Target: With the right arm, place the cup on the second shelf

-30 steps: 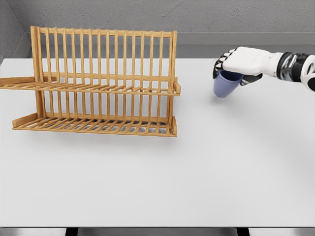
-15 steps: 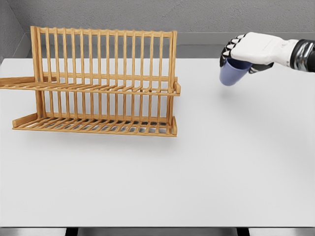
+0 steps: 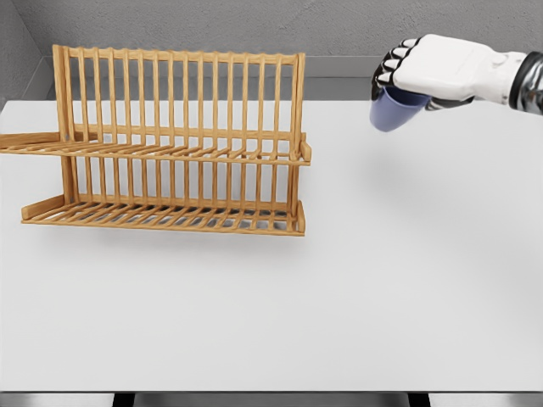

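A blue cup (image 3: 391, 111) hangs in the air above the table's far right part, tilted with its base toward the lower left. My right hand (image 3: 416, 75) is shut on its rim from above, its arm coming in from the right edge. The wooden two-tier rack (image 3: 174, 144) stands at the left; its upper shelf (image 3: 161, 152) holds nothing and lies well left of the cup. The left arm does not show.
The white table (image 3: 339, 280) spreads wide in front of and to the right of the rack. A grey wall runs behind the table's far edge.
My right hand has lifted the cup higher above the table. The rack has not moved.
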